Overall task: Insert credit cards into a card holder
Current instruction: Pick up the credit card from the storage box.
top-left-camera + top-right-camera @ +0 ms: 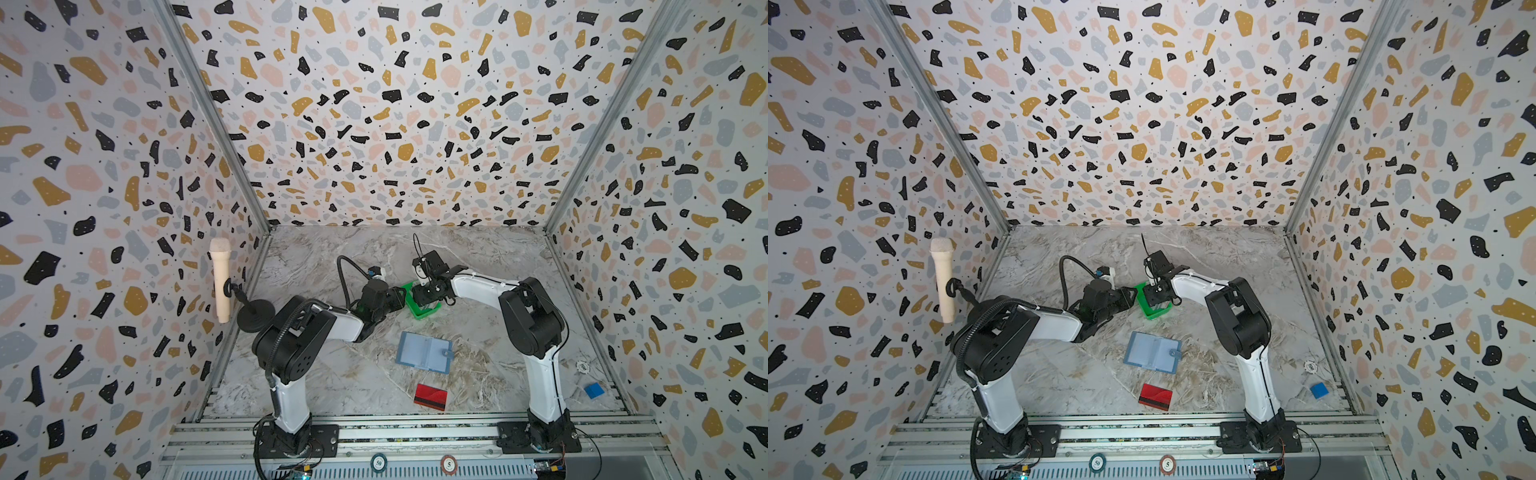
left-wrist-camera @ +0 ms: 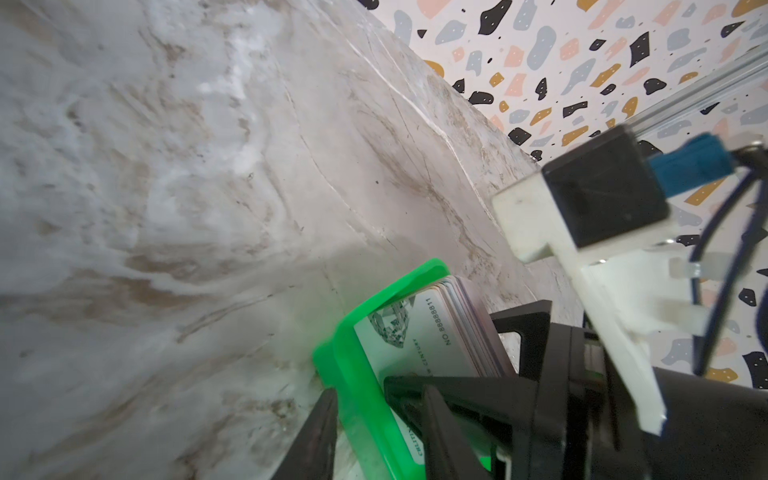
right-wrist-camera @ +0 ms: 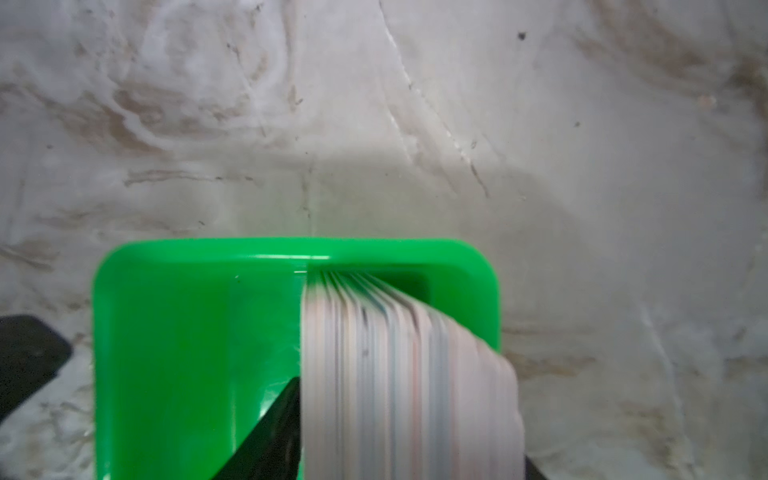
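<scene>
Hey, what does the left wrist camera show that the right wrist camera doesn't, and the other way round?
Only the left wrist view: the front card showing its printed white face, with a diamond picture and a number, the terrazzo wall and the right arm's wrist camera. Only the right wrist view: the credit cards edge-on from above, a leaning, fanned stack. Both: the green tray, cards standing in it and the marble table.

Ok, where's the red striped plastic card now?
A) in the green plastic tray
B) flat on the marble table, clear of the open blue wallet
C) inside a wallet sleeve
B: the red striped plastic card lies flat on the marble table, apart from the open dusty-blue folding card holder.
</scene>
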You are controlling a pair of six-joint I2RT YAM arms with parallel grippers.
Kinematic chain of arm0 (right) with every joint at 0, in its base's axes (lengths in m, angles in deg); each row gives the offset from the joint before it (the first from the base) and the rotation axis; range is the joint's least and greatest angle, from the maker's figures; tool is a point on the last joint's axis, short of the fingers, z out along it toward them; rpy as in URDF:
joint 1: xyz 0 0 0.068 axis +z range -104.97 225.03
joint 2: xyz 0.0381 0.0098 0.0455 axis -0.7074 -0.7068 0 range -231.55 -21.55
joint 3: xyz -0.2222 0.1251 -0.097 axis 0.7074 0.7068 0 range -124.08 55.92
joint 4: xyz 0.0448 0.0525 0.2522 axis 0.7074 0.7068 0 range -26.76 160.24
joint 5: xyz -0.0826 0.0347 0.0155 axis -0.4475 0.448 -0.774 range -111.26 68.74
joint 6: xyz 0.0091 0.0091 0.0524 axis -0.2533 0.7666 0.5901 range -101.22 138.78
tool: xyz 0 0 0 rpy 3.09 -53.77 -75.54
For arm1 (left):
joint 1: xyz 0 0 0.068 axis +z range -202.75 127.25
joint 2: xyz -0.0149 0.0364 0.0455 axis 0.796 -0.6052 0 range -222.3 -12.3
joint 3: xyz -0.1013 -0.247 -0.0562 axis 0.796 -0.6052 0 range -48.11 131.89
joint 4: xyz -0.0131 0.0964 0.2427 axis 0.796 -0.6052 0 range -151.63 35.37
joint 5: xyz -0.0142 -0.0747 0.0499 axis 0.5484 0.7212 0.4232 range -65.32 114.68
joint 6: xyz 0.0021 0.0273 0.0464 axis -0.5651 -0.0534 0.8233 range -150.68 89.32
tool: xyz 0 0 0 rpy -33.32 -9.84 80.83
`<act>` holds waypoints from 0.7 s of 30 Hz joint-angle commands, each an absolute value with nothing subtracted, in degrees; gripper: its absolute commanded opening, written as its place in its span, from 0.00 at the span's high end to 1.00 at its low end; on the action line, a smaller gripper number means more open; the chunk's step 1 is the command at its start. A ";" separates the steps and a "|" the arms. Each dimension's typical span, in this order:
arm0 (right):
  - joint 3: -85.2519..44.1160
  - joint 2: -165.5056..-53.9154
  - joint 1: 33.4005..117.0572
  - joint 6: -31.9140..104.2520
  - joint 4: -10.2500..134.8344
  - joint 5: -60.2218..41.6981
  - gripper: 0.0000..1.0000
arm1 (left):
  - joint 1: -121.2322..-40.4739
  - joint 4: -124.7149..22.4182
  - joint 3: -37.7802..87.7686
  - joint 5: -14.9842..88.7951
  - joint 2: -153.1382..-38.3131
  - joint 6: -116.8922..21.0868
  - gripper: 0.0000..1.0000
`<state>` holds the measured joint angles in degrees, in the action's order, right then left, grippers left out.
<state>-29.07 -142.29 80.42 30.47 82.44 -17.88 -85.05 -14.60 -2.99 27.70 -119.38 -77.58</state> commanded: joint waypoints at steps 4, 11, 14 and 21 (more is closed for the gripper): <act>-27.65 -140.55 81.23 31.78 83.55 -16.60 0.44 | -84.13 -10.26 -0.92 28.87 -122.01 -79.69 0.71; -27.44 -140.80 81.42 31.83 83.55 -16.89 0.43 | -84.15 -8.50 -0.39 30.01 -123.81 -80.98 0.81; -27.81 -141.09 81.49 31.74 83.88 -16.87 0.43 | -84.13 -7.71 -0.44 30.39 -124.60 -83.70 0.81; -28.40 -141.60 81.61 31.65 84.43 -16.95 0.43 | -84.39 -5.23 -1.00 31.08 -125.25 -86.52 0.95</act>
